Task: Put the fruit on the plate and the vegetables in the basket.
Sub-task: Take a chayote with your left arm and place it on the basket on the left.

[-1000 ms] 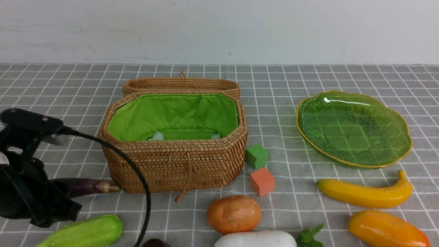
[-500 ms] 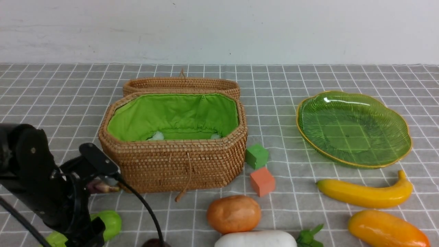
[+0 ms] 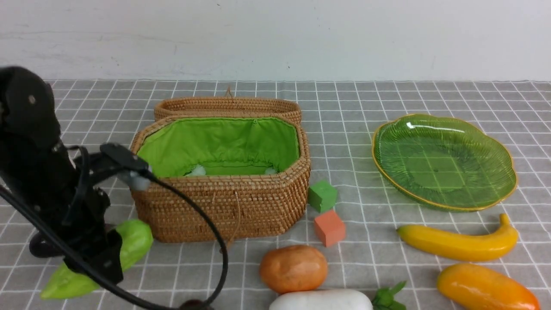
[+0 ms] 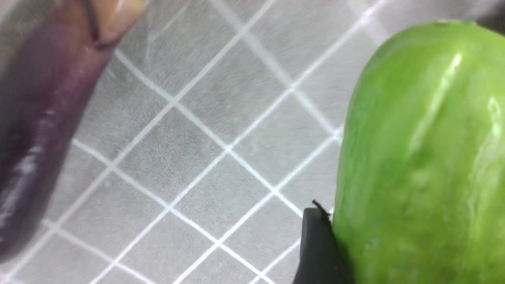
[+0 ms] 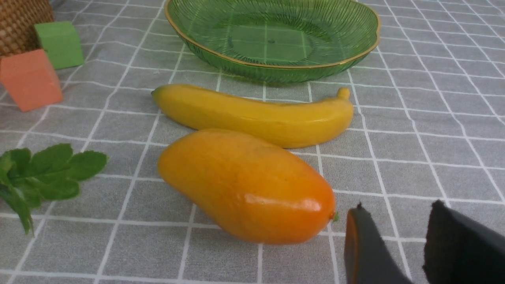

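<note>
The green gourd (image 3: pixel 135 239) is pinched by the left gripper (image 3: pixel 99 254) beside the basket (image 3: pixel 224 206), in which no vegetable is seen; the plate (image 3: pixel 443 163) is bare. The right gripper (image 5: pixel 398 221) is spread and empty near the mango (image 5: pixel 244 185), with banana (image 3: pixel 456 243), potato (image 3: pixel 292 267), radish (image 3: pixel 320 300) and eggplant (image 4: pixel 35 138) left on the tabletop (image 3: pixel 387 107).

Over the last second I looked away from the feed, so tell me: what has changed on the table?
The left gripper took hold of the green gourd and lifted it off the table, turning it. The left arm shifted and largely hides the eggplant in the front view. The plate, banana, mango, potato, green cube and orange cube stayed put.
</note>
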Robot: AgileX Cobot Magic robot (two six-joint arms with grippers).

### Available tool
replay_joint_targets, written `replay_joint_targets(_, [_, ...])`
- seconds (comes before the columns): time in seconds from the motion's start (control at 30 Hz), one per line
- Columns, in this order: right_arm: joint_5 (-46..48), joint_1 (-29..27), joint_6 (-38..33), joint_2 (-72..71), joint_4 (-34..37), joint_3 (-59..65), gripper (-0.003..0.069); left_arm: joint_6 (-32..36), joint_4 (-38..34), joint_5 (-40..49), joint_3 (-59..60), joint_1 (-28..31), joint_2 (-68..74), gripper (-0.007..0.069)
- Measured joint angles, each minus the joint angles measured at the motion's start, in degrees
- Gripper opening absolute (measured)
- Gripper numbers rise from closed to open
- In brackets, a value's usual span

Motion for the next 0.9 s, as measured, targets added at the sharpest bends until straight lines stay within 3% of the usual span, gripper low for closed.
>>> replay_joint_targets(0.17, [0.00,0.00,0.00,0.00,0.00,0.00,0.0242,2.21,-2.20,-0.68,-7.61,0.00,-4.04,0.0421])
replay_joint_targets(0.33, [0.00,0.00,0.00,0.00,0.00,0.00,0.0242,3.13,-16.79,-26.93,-10.05,0.00,-2.59,0.0421])
replay_joint_targets(0.47, [0.00,0.00,0.00,0.00,0.00,0.00,0.0242,3.18,-26.16,-41.10,-10.15,0.00,3.27,0.0421])
replay_joint_targets(0.67, [0.00,0.00,0.00,0.00,0.00,0.00,0.0242,3.18,-29.21,-46.00,-10.15,-0.42,10.37,0.0435])
replay_joint_targets(0.83, [0.00,0.00,0.00,0.00,0.00,0.00,0.0242,3.18,-29.70,-45.53,-10.10,-2.79,11.61,0.0636])
replay_joint_targets(0.9, [0.00,0.00,0.00,0.00,0.00,0.00,0.0242,3.18,-29.71,-44.94,-10.10,-2.86,11.61,0.0659])
